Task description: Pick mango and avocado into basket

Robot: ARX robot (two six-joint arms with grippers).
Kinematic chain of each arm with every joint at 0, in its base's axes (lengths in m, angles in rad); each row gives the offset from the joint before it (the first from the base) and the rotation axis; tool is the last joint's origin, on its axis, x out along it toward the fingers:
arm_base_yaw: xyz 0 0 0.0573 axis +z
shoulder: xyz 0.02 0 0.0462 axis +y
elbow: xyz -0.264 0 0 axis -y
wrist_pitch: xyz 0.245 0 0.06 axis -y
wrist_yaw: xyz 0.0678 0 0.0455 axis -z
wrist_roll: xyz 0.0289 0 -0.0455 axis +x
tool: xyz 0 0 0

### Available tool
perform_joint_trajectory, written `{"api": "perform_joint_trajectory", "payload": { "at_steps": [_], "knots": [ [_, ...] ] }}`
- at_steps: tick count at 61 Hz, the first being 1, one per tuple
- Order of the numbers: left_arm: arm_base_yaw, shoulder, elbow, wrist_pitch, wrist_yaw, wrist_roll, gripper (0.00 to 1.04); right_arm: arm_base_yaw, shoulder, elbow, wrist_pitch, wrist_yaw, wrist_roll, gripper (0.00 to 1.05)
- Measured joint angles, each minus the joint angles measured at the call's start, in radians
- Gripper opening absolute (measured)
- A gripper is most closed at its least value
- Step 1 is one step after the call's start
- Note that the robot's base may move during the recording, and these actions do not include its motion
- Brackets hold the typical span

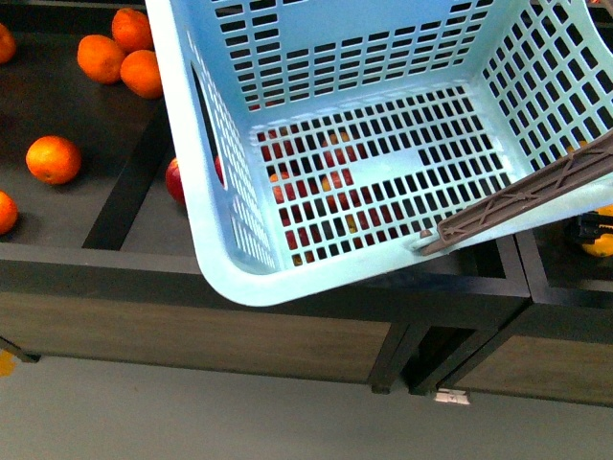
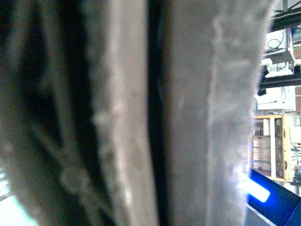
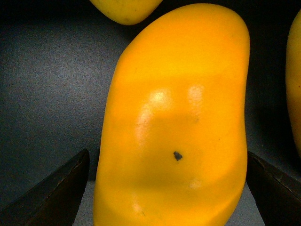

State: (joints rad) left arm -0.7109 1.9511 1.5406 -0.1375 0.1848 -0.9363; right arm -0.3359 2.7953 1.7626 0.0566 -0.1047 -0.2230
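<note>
The turquoise basket [image 1: 215, 249] fills most of my front view. It hangs tilted above the dark surface [image 1: 67, 220] and hides much of what lies behind it. Its brown handle [image 1: 536, 192] crosses its right corner. Through the slots I see red apples [image 1: 175, 180], and one peeks out at the basket's left side. Oranges [image 1: 53, 158] lie further left, the nearest right beside the basket's rim.

My right pincer [image 3: 167, 153] reaches toward the mango [image 3: 174, 108]. It is open, with one dark finger [image 3: 51, 193] on each side of the fruit. I see a thin gap on one side, and the other finger sits right at the skin. The mango lies on the dark surface, with more yellow fruits [image 3: 124, 9] near it.

Only the right wrist view shows the mango well. The front view gives just a yellow bit [image 1: 596, 241] at its right edge. The left wrist view is a blur, with a grey-brown thing [image 2: 197, 113] pressed close to the camera. I cannot tell if my left pincer is open or closed.
</note>
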Motion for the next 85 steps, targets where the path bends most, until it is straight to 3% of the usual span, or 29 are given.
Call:
{"api": "perform_joint_trajectory", "payload": {
  "at_steps": [3,14,21,53,72,85],
  "knots": [
    [0.0,0.0,0.0,0.0,0.0,0.0,0.27,0.0,0.0,0.0,0.0,0.0,0.003,0.95],
    [0.0,0.0,0.0,0.0,0.0,0.0,0.27,0.0,0.0,-0.006,0.0,-0.006,0.007,0.7],
    [0.0,0.0,0.0,0.0,0.0,0.0,0.27,-0.001,0.0,-0.011,0.003,-0.006,0.014,0.63],
    [0.0,0.0,0.0,0.0,0.0,0.0,0.27,-0.077,-0.142,-0.16,0.108,-0.051,0.151,0.61],
    [0.0,0.0,0.0,0.0,0.0,0.0,0.27,-0.179,-0.412,-0.335,0.195,-0.118,0.223,0.61],
    [0.0,0.0,0.0,0.0,0.0,0.0,0.27,-0.217,-0.716,-0.562,0.259,-0.216,0.239,0.61]
  ]
}}
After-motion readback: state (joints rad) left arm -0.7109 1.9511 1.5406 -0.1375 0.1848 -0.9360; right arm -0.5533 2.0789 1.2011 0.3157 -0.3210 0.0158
